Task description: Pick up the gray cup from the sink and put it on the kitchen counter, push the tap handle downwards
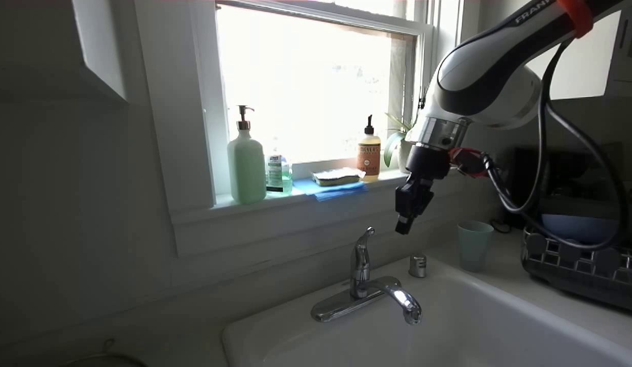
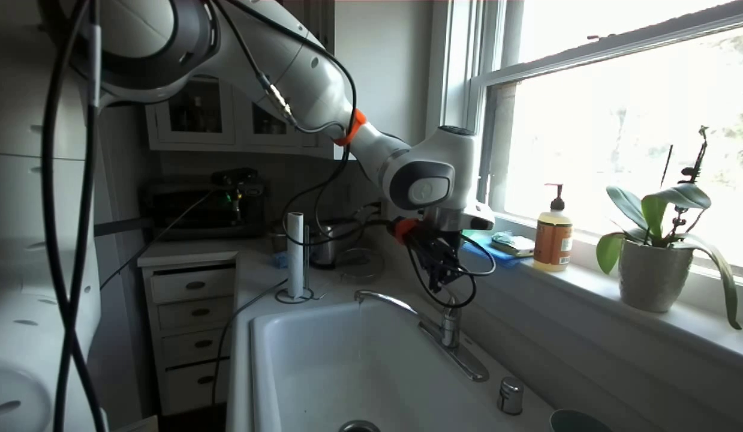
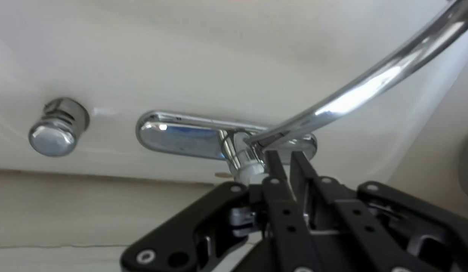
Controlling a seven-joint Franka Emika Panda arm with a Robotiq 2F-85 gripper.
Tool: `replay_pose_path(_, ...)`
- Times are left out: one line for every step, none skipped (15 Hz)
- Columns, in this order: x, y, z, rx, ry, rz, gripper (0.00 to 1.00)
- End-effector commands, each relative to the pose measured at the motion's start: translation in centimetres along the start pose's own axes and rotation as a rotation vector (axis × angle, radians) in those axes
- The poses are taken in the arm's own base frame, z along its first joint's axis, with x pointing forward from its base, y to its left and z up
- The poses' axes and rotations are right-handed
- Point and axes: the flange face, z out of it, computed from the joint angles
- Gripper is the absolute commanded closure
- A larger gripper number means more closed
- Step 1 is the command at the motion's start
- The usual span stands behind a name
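Note:
The gray cup [image 1: 474, 245] stands upright on the kitchen counter [image 1: 555, 300] beside the sink [image 1: 499, 298]; only its rim [image 2: 578, 422] shows in an exterior view. The chrome tap handle [image 1: 362, 251] points up above the faucet; it is partly behind cables [image 2: 451, 305] in an exterior view. A faint thin streak hangs below the spout. My gripper [image 1: 403, 225] is above the faucet area, near the handle [image 2: 436, 282]. In the wrist view its fingertips [image 3: 284, 154] have a narrow gap with nothing between them, beside the faucet body [image 3: 243, 155]. The handle's lever is hidden there.
A small chrome knob [image 1: 418, 266] stands between faucet and cup. The windowsill bears a green pump bottle [image 1: 247, 165], a sponge [image 1: 337, 177], an orange-labelled bottle [image 1: 369, 155] and an orchid pot [image 2: 654, 275]. A dish rack [image 1: 586, 265] and a paper-towel holder [image 2: 295, 258] stand on the counter.

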Motion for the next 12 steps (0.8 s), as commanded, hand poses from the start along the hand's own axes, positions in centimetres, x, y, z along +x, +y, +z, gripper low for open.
replay_pose_path(1.4, -1.9, 0.3, 0.029, 0.125, -0.049, 1.0)
replay_pose_path(1.8, -2.4, 0.6, 0.034, 0.148, -0.058, 1.0)
replay_pose_path(1.9, -2.8, 0.9, 0.041, 0.174, -0.062, 1.0)
replay_pose_path(2.1, -3.0, 1.1, 0.045, 0.194, -0.066, 1.0)
replay_pose_path(2.3, -3.3, 1.2, 0.05, 0.211, -0.074, 1.0)
replay_pose_path(2.4, -3.4, 1.3, 0.054, 0.225, -0.079, 1.0)
replay_pose_path(2.6, -3.5, 1.1, 0.055, 0.242, -0.086, 1.0)
replay_pose_path(2.7, -3.6, 1.0, 0.059, 0.257, -0.092, 1.0)
replay_pose_path(2.8, -3.8, 1.1, 0.062, 0.269, -0.099, 1.0)
replay_pose_path(2.8, -3.9, 1.4, 0.063, 0.274, -0.103, 1.0)
replay_pose_path(2.8, -3.9, 1.7, 0.061, 0.275, -0.108, 1.0)
replay_pose_path(2.7, -3.9, 2.2, 0.058, 0.266, -0.112, 1.0)
